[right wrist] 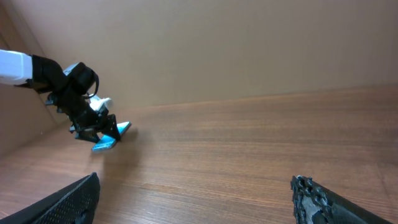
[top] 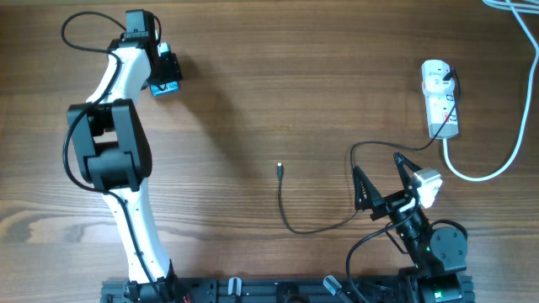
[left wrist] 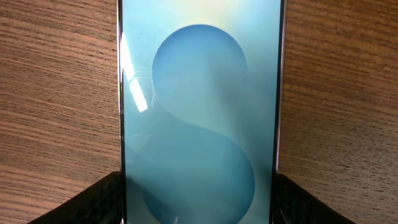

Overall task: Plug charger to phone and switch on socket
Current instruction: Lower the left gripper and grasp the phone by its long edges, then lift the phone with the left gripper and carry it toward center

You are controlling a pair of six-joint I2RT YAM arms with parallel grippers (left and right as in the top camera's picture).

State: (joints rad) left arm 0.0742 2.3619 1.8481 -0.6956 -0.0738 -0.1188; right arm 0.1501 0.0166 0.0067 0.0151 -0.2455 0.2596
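Note:
My left gripper (top: 166,74) is at the far left of the table, closing on the phone (top: 165,87). In the left wrist view the teal screen (left wrist: 199,93) fills the space between both fingers. The right wrist view shows the phone (right wrist: 107,138) lying on the wood. The charger's metal tip (top: 280,169) lies loose mid-table; its black cable (top: 290,220) curves back to the plug in the white socket (top: 439,97) at the far right. My right gripper (top: 377,172) is open and empty, just right of the cable loop, and also shows in its wrist view (right wrist: 196,186).
The socket's thick white cord (top: 515,147) loops along the right edge and runs off the top right corner. A tan wall (right wrist: 217,43) rises beyond the table's far side.

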